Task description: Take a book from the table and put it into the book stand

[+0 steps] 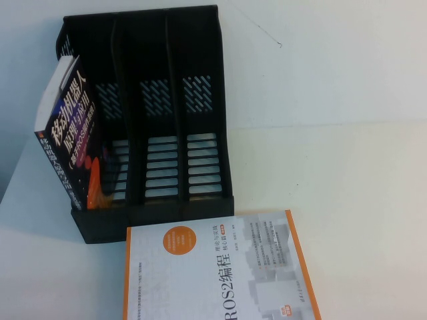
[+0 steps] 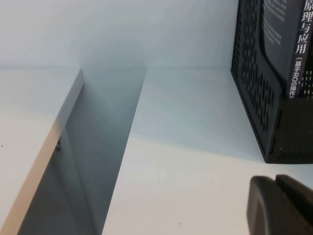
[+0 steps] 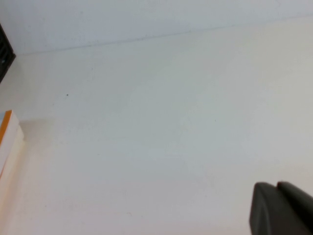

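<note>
A white book with an orange edge (image 1: 220, 273) lies flat on the table in front of the black book stand (image 1: 150, 120). A dark book (image 1: 73, 143) stands upright in the stand's leftmost slot; it also shows in the left wrist view (image 2: 288, 39). Neither gripper shows in the high view. My left gripper (image 2: 276, 183) is shut and empty, over the table beside the stand's left wall (image 2: 261, 93). My right gripper (image 3: 276, 188) is shut and empty over bare table to the right of the white book's corner (image 3: 7, 137).
The stand's middle and right slots (image 1: 200, 133) hold nothing. A gap (image 2: 98, 161) between two white tabletops runs left of the stand. A thin line marks the wall at the back right.
</note>
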`<state>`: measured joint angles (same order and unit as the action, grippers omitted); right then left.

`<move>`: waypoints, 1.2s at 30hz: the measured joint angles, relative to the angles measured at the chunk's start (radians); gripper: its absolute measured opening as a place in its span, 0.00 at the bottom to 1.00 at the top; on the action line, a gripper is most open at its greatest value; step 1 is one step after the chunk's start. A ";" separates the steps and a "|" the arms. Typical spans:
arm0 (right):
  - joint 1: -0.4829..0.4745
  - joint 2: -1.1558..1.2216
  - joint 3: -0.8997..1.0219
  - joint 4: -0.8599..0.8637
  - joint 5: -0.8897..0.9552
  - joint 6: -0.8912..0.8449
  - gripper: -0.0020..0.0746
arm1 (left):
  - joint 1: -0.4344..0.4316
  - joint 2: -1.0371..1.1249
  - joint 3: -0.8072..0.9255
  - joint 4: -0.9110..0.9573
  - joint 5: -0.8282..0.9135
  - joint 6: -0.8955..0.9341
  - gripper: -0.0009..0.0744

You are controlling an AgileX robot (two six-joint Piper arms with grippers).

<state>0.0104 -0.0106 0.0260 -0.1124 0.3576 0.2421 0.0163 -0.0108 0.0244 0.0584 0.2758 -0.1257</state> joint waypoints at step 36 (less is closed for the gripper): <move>0.000 -0.002 0.000 0.186 -1.127 -0.007 0.04 | 0.000 0.000 0.000 0.027 -1.047 0.015 0.01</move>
<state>0.0104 -0.0122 0.0260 0.0736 -0.7699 0.2349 0.0163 -0.0108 0.0244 0.0856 -0.7714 -0.1107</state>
